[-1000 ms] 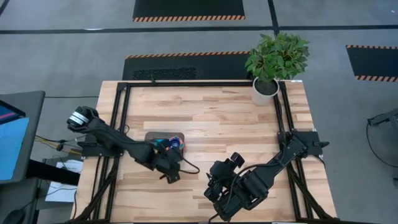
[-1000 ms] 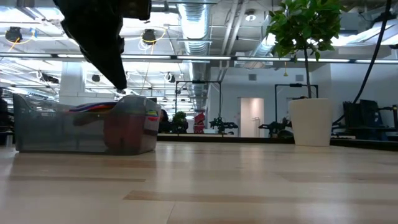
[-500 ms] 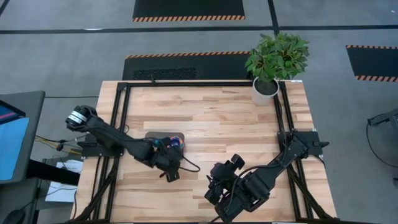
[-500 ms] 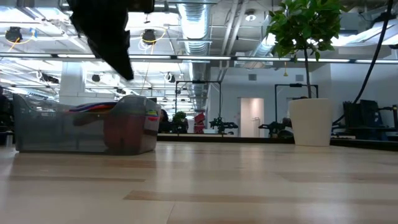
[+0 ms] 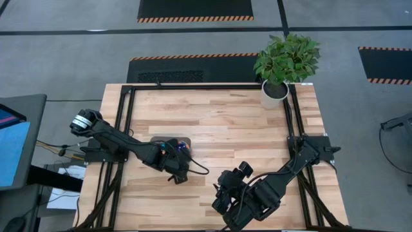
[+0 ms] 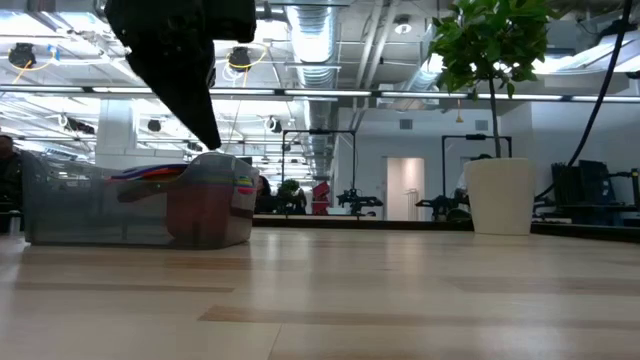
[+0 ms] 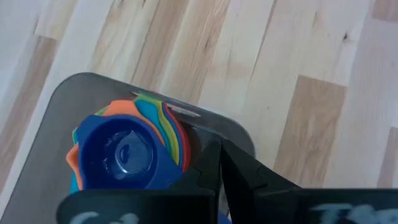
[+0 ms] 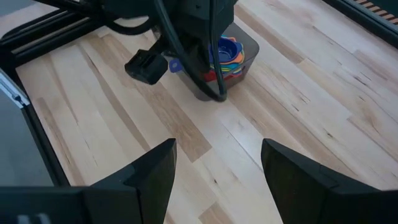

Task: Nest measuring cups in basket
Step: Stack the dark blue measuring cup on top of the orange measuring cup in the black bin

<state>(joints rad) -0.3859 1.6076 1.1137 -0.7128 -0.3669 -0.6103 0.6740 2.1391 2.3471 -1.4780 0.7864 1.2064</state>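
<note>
The measuring cups (image 7: 124,152) sit nested in one stack, the dark blue one on top, inside the dark grey basket (image 7: 43,155) at the table's left middle (image 5: 158,140). In the low view their colours (image 6: 200,212) show through the basket's wall (image 6: 90,210). My left gripper (image 7: 219,148) is shut with nothing between its fingers. It slants down over the basket's right end, right beside the stack's red edge (image 7: 186,140), its tip (image 6: 213,143) just above the rim. My right gripper (image 8: 217,155) is open and raised over the near middle of the table (image 5: 224,193). My left gripper's shut fingertips (image 7: 211,155) stand right at the stack's red edge and the basket's right end, slanting down from the near side. I cannot tell whether they touch either one.
A white plant pot (image 5: 275,92) with a leafy plant stands at the far right corner (image 6: 497,195). Black frame rails (image 5: 129,116) run along the table's left, far and right sides. Bare wood (image 5: 232,129) lies between the basket and the pot.
My left gripper has gone a little toward the table's far edge. The basket and the stack have kept still.
</note>
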